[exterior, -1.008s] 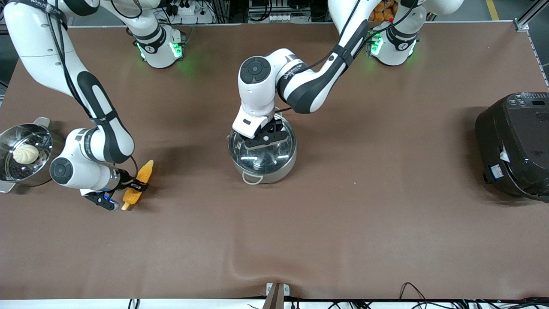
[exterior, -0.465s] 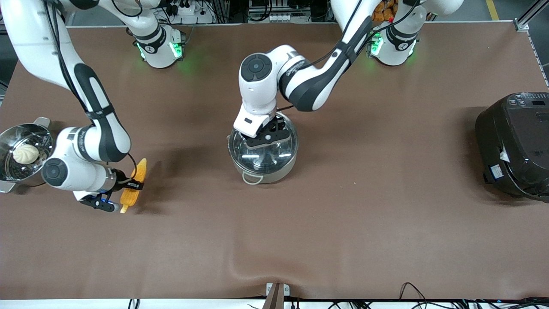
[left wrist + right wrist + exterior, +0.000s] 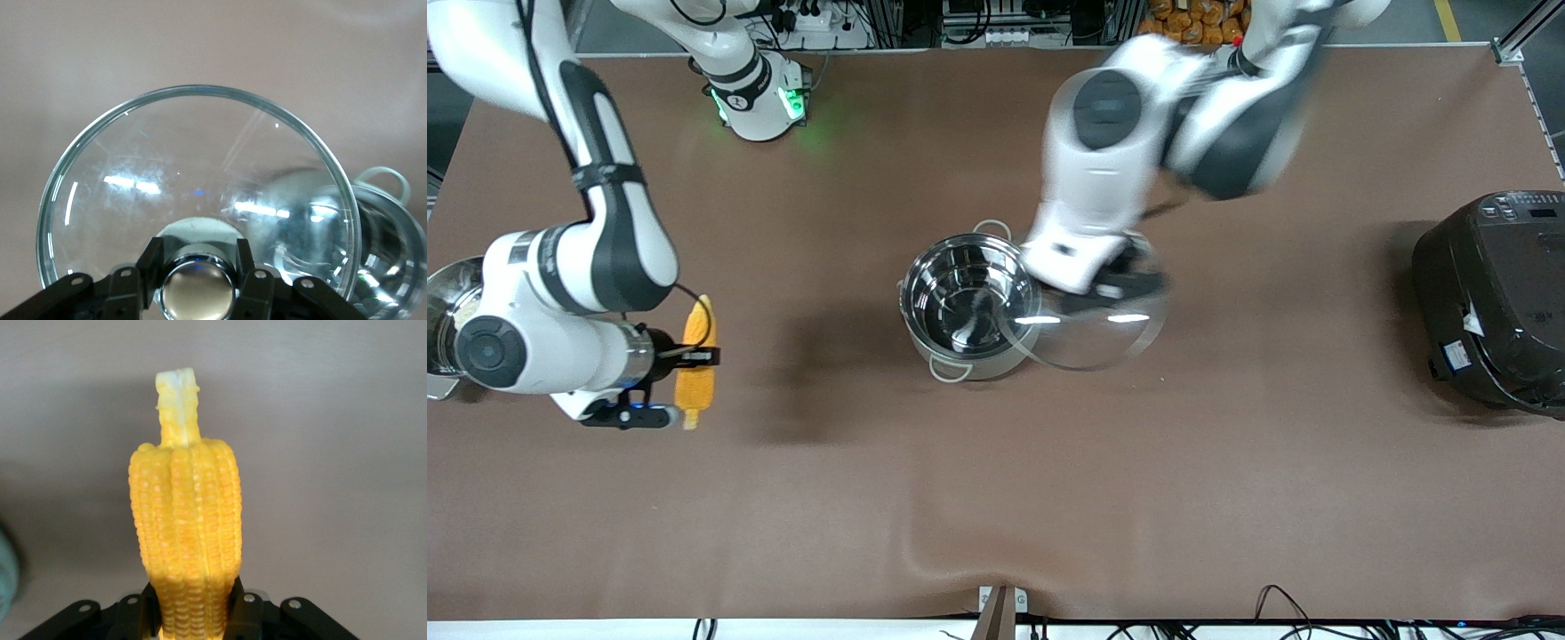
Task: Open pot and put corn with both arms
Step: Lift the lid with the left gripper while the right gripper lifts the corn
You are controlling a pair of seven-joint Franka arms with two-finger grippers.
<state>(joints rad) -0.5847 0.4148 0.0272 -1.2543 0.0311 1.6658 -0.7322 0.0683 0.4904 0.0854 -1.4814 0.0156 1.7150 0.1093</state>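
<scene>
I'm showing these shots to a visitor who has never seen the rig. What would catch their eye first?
Most striking is the clear glass lid, held by its knob in the left gripper and hanging partly over the open, shiny round stainless-steel pot at mid-table. Next is the bright yellow-orange corn cob, clamped in the right gripper above the brown table toward the right arm's end.

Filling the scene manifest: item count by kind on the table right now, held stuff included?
Pots: 2, the open pot and a steamer pot partly hidden by the right arm
Glass lids: 1, in the left gripper
Corn cobs: 1, in the right gripper
Black cookers: 1
Total: 5
</scene>
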